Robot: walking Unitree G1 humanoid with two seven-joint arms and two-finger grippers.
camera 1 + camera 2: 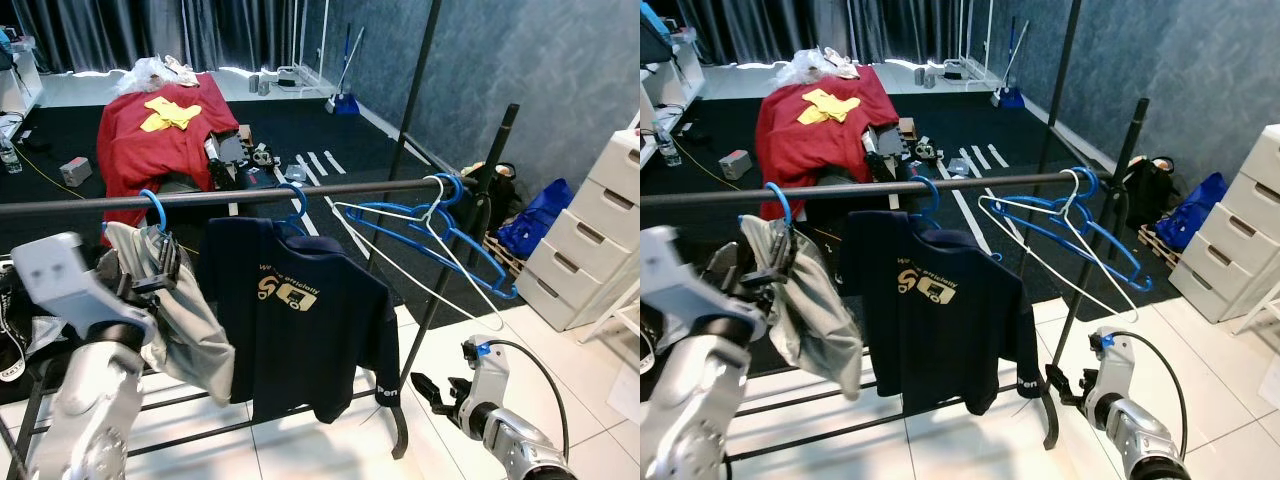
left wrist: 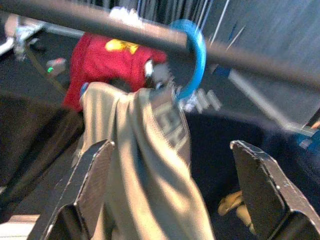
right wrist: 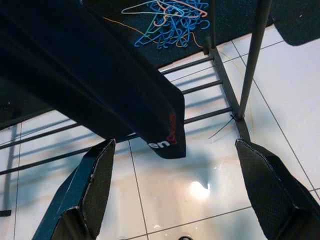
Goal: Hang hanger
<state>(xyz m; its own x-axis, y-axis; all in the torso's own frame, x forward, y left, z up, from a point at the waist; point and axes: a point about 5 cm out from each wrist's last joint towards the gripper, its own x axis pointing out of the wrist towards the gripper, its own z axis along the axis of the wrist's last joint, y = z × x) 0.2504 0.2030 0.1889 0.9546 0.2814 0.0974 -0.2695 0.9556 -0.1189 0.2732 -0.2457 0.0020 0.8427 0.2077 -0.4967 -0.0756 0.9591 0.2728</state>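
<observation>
Hanger, blue plastic with a round hook, sits over the dark metal rail of the clothes rack, a grey soft garment draped on it. Left gripper is raised at the garment, fingers spread wide with the cloth between them. Right gripper hangs low over the white tiled floor, fingers also spread and empty. Likely handling: hanger light and stiff, fabric floppy and prone to sliding off; best hold looks like the neck below the hook, not the cloth. Just beside it on the rail hangs a navy T-shirt with gold print on another blue hanger, close enough to snag. Further along, bare blue and white hangers tilt off the rail. Beyond: a red cloth over furniture, a white drawer unit, and a heap of loose hangers on dark carpet.
</observation>
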